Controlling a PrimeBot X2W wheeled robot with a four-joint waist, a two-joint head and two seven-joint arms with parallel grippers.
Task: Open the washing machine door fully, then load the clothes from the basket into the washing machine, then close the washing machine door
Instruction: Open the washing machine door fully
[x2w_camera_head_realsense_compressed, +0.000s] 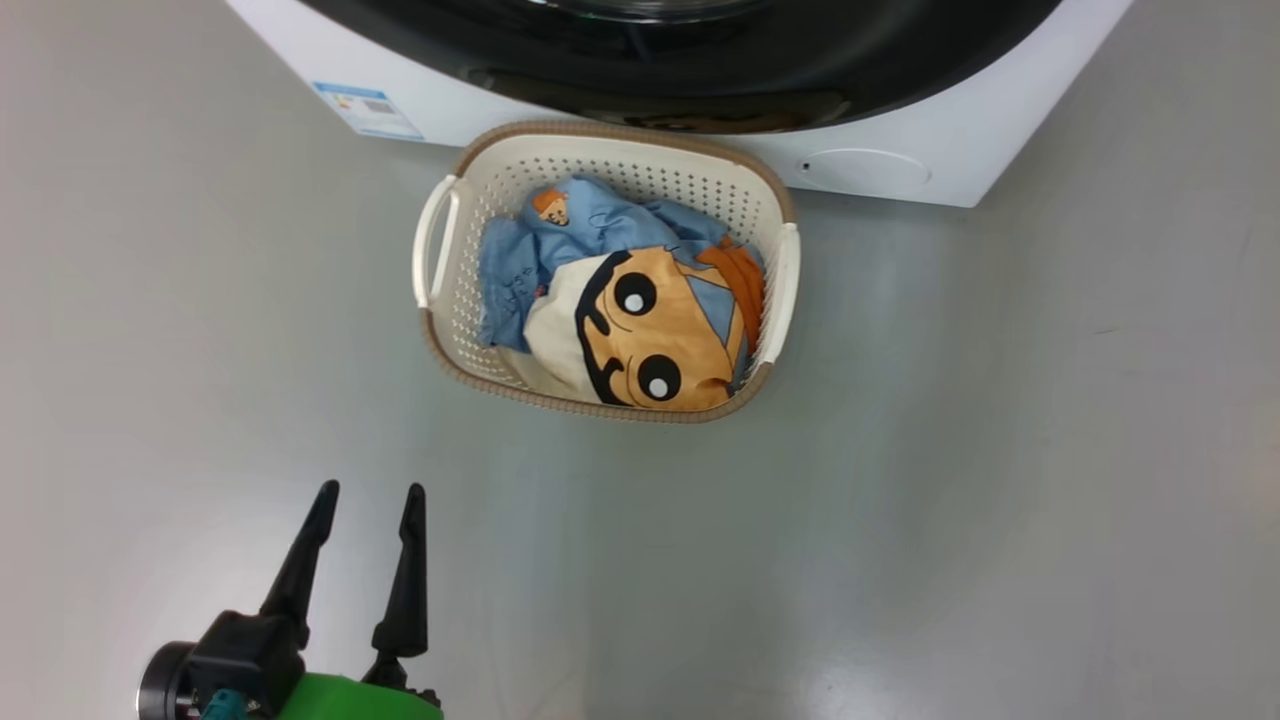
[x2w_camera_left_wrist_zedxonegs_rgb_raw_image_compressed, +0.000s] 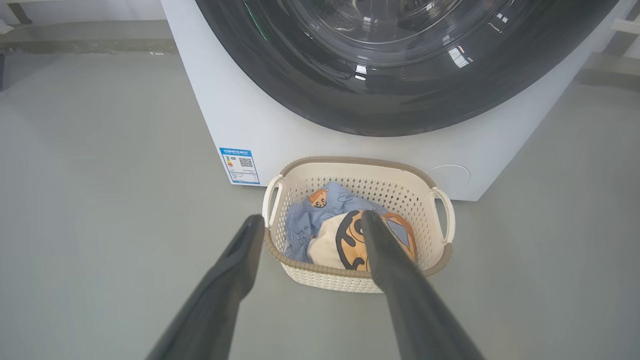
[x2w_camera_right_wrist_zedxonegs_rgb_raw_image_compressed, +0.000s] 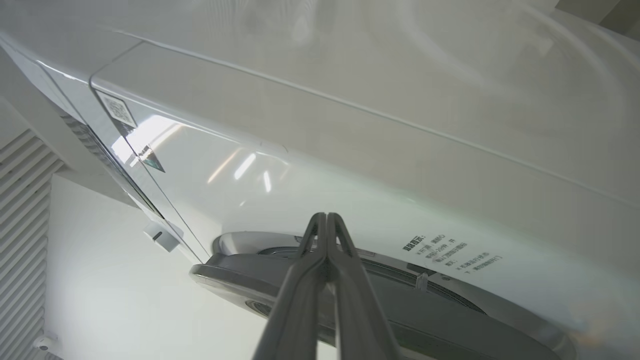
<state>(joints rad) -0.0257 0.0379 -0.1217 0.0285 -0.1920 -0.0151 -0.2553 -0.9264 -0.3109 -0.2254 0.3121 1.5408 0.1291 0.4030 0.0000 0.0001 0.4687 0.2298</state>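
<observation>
Swinging the washing machine door (x2w_camera_left_wrist_zedxonegs_rgb_raw_image_compressed: 380, 107) open looks the riskiest part from here; in the left wrist view it appears closed against the front. The right gripper (x2w_camera_right_wrist_zedxonegs_rgb_raw_image_compressed: 326, 216) has its two fingers pressed flat together with nothing seen between them. Its tips are up by the white face of the washing machine (x2w_camera_right_wrist_zedxonegs_rgb_raw_image_compressed: 350, 165), just above the door's grey rim, and whether they touch that rim cannot be told. Closed like that, the fingers can only hook or push, so they could slide off the glossy ring and leave the door short of fully open.

The left gripper (x2w_camera_head_realsense_compressed: 370, 487) hangs wide open and empty. Straight ahead of its fingertips, well apart from them, sits the basket (x2w_camera_head_realsense_compressed: 470, 330), close against the machine's front beneath the door. The clothes (x2w_camera_head_realsense_compressed: 640, 320) are heaped inside, the tan face cloth over the blue garment. The door's lower edge overhangs the basket's far rim, so a reaching arm may knock the basket. A grab from above could also lift one cloth and drag the other over the rim onto the floor.
</observation>
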